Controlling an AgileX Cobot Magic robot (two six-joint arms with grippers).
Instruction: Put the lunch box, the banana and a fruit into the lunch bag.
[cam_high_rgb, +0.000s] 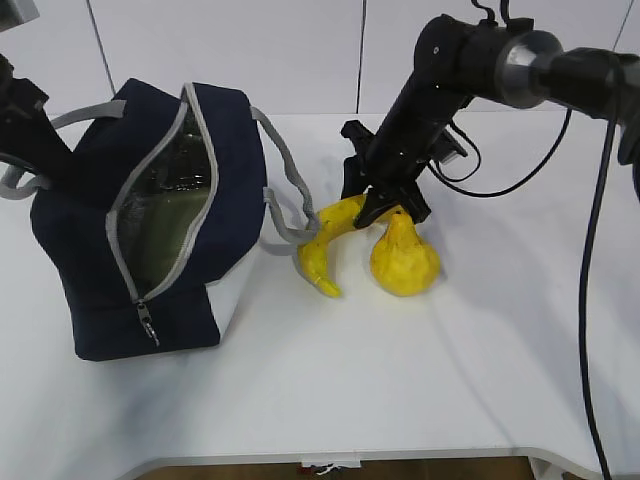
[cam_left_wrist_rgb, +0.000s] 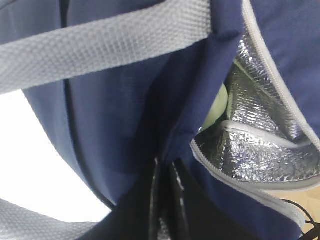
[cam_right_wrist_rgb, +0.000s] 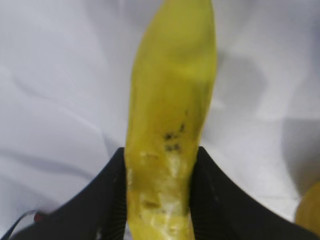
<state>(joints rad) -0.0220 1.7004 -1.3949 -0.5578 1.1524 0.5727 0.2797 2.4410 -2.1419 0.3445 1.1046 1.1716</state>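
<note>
Count: one lunch bag (cam_high_rgb: 90, 250), one banana (cam_high_rgb: 330, 245), one pear-shaped fruit (cam_high_rgb: 403, 258), two arms. Bag sits left on the white table (cam_high_rgb: 400, 380), zipper (cam_high_rgb: 145, 320) undone, mouth gaping toward the fruit, silver lining (cam_left_wrist_rgb: 250, 150) showing with something pale green inside. Left gripper (cam_left_wrist_rgb: 167, 200) pinched shut on the bag's navy fabric. Right gripper (cam_right_wrist_rgb: 160, 195) clamped on the banana, both pads touching its sides. Fruit just beside banana, right of it. Bare tabletop in front and to the right; table's front edge is well clear.
</note>
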